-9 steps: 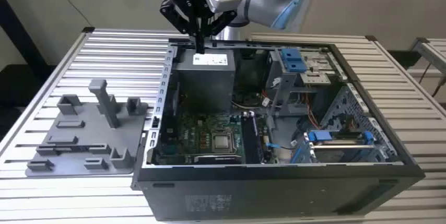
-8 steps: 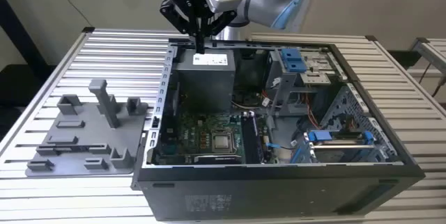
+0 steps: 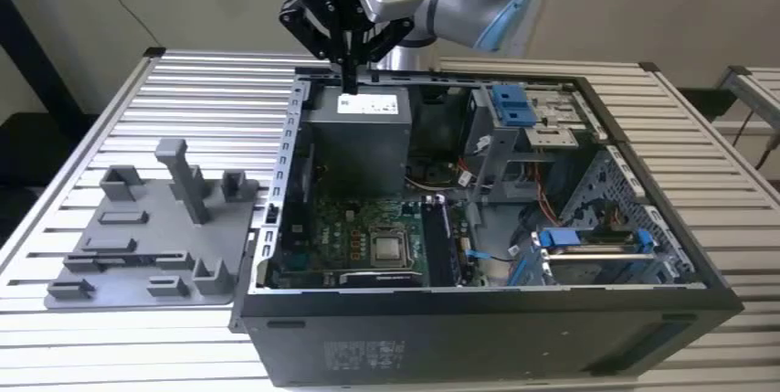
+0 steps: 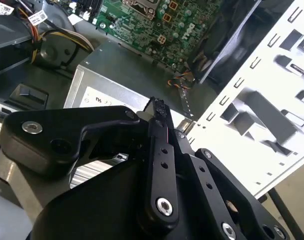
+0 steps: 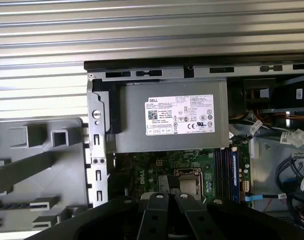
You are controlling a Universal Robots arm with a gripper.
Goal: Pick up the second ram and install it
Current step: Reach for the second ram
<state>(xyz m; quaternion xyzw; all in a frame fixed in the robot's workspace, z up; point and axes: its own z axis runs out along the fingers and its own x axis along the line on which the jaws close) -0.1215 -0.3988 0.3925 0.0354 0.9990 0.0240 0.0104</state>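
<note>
The gripper (image 3: 350, 88) points down over the power supply (image 3: 360, 136), fingers (image 4: 159, 150) seemingly pressed together.

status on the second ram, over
gripper shut, hanging above the power supply. second ram: cannot tell if seated in the ram slots by the cpu socket. grey holder tray beside the case, apart from the gripper.

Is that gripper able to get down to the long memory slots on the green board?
Likely yes: the gripper hangs over the grey power supply, the case lies open, and nothing covers the memory slots beside the processor socket.
</note>
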